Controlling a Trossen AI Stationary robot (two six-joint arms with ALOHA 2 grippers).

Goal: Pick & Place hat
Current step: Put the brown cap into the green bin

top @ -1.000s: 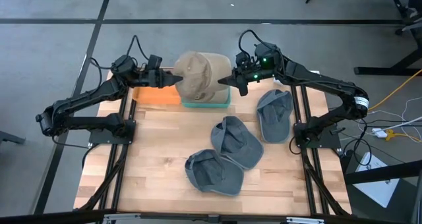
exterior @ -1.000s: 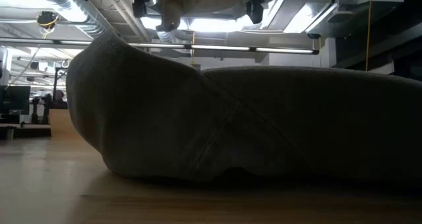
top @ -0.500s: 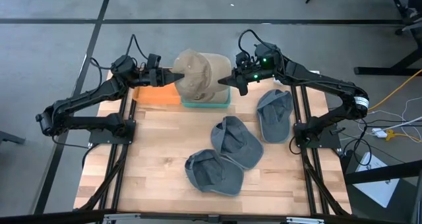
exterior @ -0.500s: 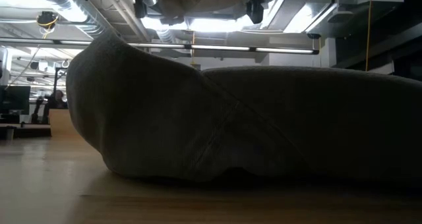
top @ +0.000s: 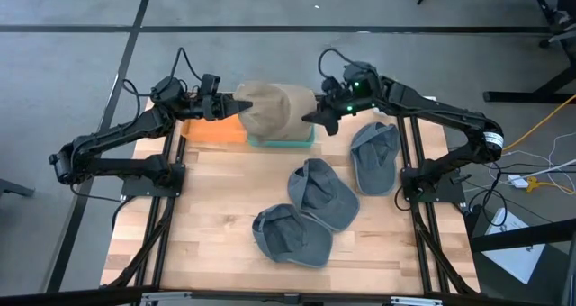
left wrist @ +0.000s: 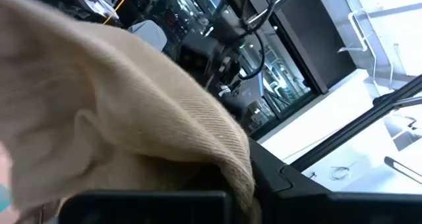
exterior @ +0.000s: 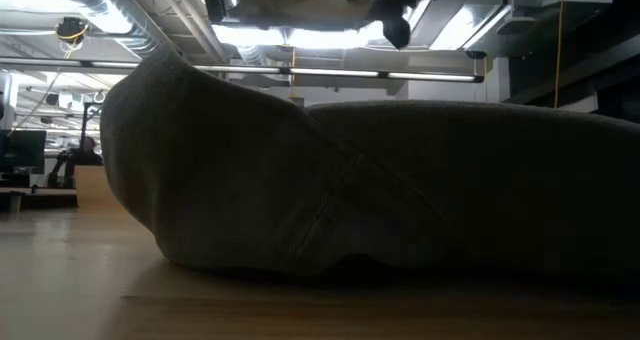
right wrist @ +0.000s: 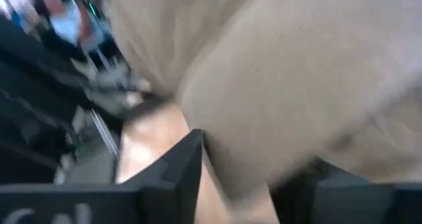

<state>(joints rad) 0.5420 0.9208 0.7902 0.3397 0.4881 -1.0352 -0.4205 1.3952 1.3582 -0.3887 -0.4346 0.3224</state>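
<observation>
Tan hat is hanging clenched in the left tool while the right tool, alongside, is loosening; placement comes next.

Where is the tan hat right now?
In the high view the tan hat sits at the table's far edge over the teal tray, between both grippers.

You're working in a lab or open office. Behind the wooden table you see exposed ceiling ducts, strip lights and desks with monitors.
</observation>
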